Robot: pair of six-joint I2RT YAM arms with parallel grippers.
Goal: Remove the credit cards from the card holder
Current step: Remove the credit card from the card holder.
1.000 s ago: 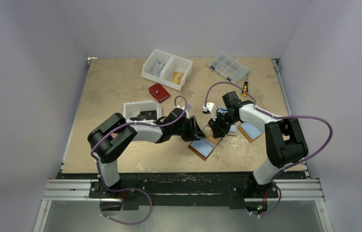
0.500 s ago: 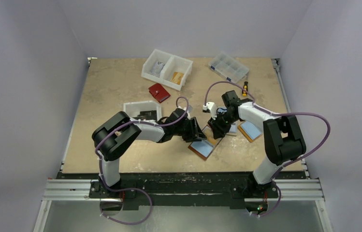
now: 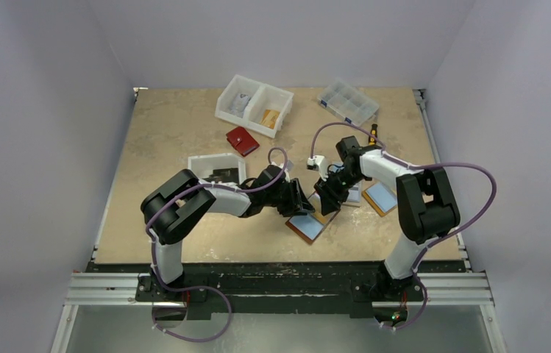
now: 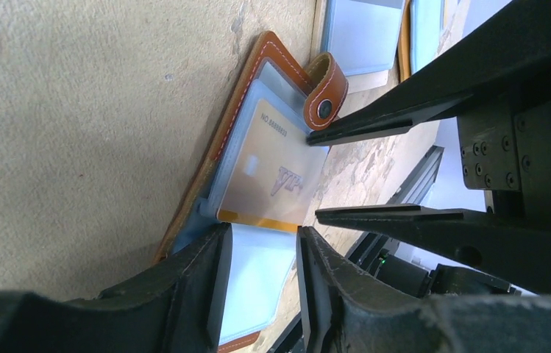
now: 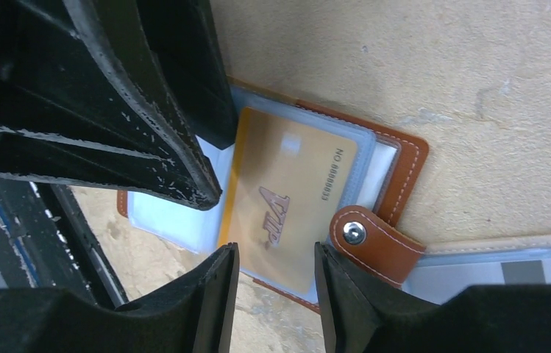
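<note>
Gold credit card (image 5: 287, 198) — inside open card holder (image 5: 408, 169)

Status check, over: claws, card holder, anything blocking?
Left claw open, low over card holder. Right claw open, straddling gold card, card in sleeve. Snap tab beside right claw.

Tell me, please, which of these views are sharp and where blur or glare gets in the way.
Top external: even light, soft shadows, sharp, but the holder is tiny. Left wrist: card print readable through a hazy sleeve; near left tool blurred. Right wrist: card print crisp; right tool dark, slightly soft.
</note>
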